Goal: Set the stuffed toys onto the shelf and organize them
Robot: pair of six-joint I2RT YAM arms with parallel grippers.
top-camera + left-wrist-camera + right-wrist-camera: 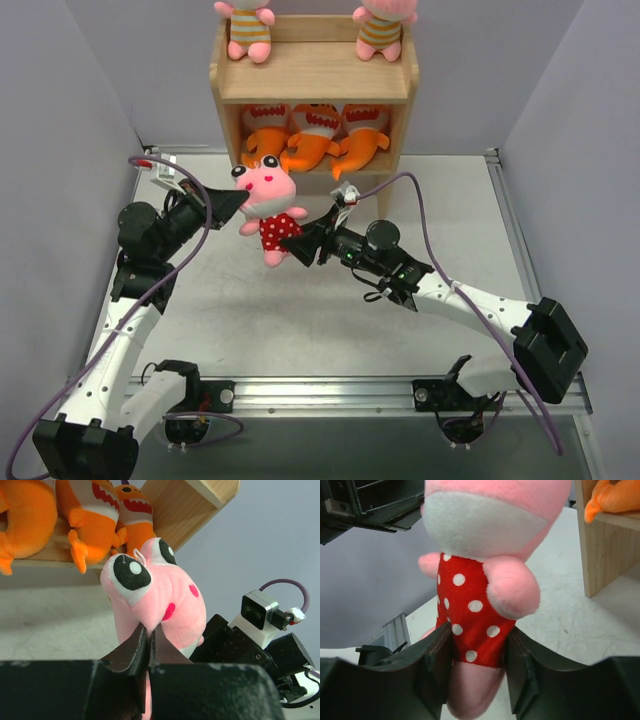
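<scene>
Two wrist views: left gripper (149,628) clamps doll (167,592); right gripper (479,632) straddles it, hold unclear.

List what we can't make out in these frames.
- Striped dolls on the shelf: heads cut off by the top view's upper edge.
- Polka-dot doll: face cut off by the right wrist view's top edge; legs hidden behind the left fingers in the left wrist view.
- Right fingers: clamping the dress or merely flanking it, unclear; plush covers the contact in the right wrist view.
</scene>
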